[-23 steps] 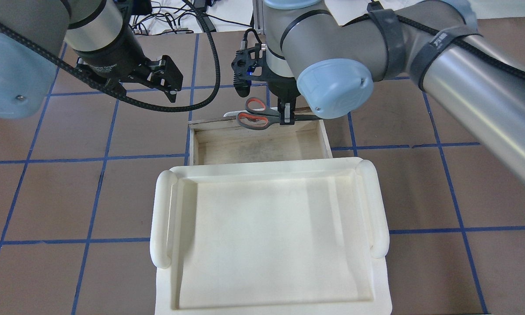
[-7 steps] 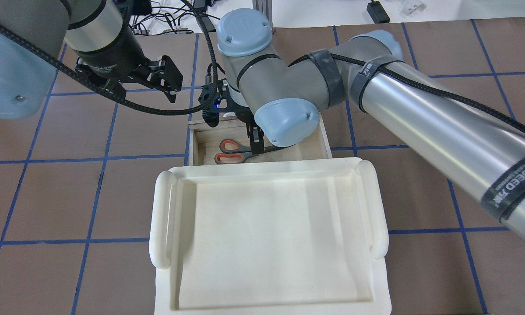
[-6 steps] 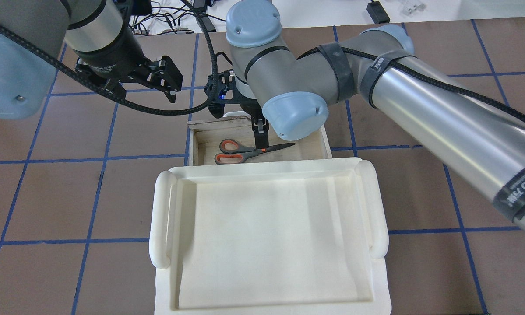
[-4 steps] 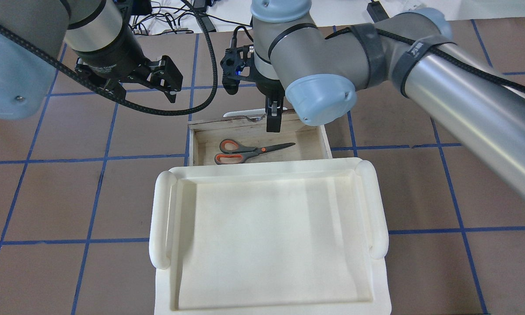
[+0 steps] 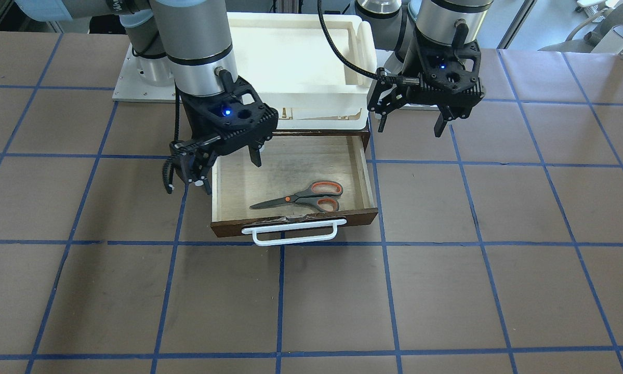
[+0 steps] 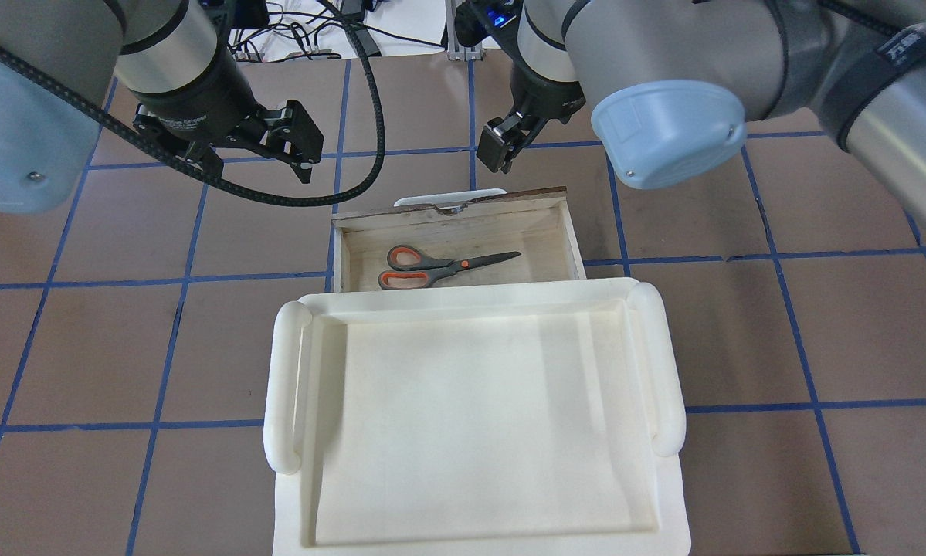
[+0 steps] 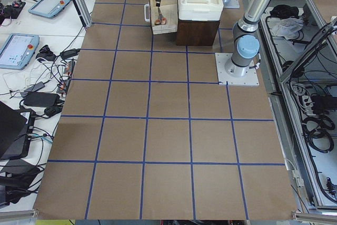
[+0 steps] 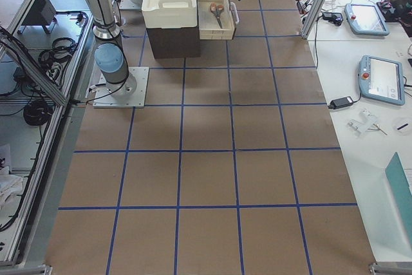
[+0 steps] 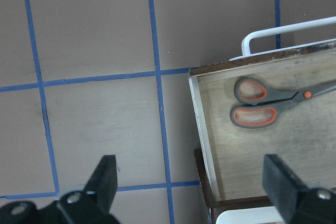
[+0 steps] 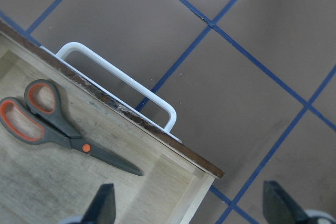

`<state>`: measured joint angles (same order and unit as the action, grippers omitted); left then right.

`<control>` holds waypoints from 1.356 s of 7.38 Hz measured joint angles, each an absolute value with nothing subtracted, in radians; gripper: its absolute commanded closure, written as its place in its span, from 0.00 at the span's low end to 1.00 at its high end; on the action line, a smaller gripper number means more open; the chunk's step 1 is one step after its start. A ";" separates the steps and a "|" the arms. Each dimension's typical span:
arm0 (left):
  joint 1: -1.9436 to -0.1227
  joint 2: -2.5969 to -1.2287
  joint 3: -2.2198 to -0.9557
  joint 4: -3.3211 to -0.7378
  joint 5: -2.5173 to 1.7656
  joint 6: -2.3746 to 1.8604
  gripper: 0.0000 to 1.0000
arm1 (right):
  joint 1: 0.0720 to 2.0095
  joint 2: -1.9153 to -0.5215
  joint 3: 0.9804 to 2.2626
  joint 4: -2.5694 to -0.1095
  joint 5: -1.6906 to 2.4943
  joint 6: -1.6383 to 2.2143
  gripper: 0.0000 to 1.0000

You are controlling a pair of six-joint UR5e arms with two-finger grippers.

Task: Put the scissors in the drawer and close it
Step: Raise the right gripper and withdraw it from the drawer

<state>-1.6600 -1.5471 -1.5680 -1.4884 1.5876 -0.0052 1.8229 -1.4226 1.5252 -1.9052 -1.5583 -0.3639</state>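
Note:
The scissors (image 5: 301, 197), grey handles lined orange-red, lie flat inside the open wooden drawer (image 5: 366, 179), loops toward the robot's left. They also show in the overhead view (image 6: 432, 266) and in both wrist views (image 9: 262, 106) (image 10: 58, 127). The drawer's dark front panel carries a white bar handle (image 5: 290, 236). My right gripper (image 5: 223, 169) is open and empty, raised above the drawer's right corner. My left gripper (image 5: 410, 119) is open and empty, raised beside the drawer's left side, over the table.
A white plastic tray (image 6: 285, 386) sits on top of the dark cabinet that holds the drawer. The brown table with blue grid lines (image 5: 446, 291) spreads around it. Cables and devices lie beyond the table's far edge (image 6: 293, 38).
My right gripper lowered the scissors into the drawer, let go of them, then rose. The left arm has not moved.

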 measured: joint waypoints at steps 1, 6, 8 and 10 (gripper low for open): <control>-1.660 -1.547 -1.569 -1.490 1.586 -0.005 0.00 | 1.774 -1.446 1.525 -1.860 -1.560 -0.303 0.00; -1.671 -1.565 -1.575 -1.484 1.586 -0.041 0.00 | 1.541 -1.530 1.529 -1.629 -1.562 -0.171 0.00; -1.685 -1.595 -1.565 -1.463 1.580 -0.115 0.00 | 1.536 -1.543 1.531 -1.606 -1.562 -0.135 0.00; -1.726 -1.668 -1.540 -1.377 1.578 -0.184 0.00 | 1.538 -1.568 1.537 -1.599 -1.561 -0.125 0.00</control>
<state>-1.7259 -1.6683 -1.5402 -1.3766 1.5781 -0.1840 1.5382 -1.5683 1.5374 -1.5987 -1.5613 -0.1247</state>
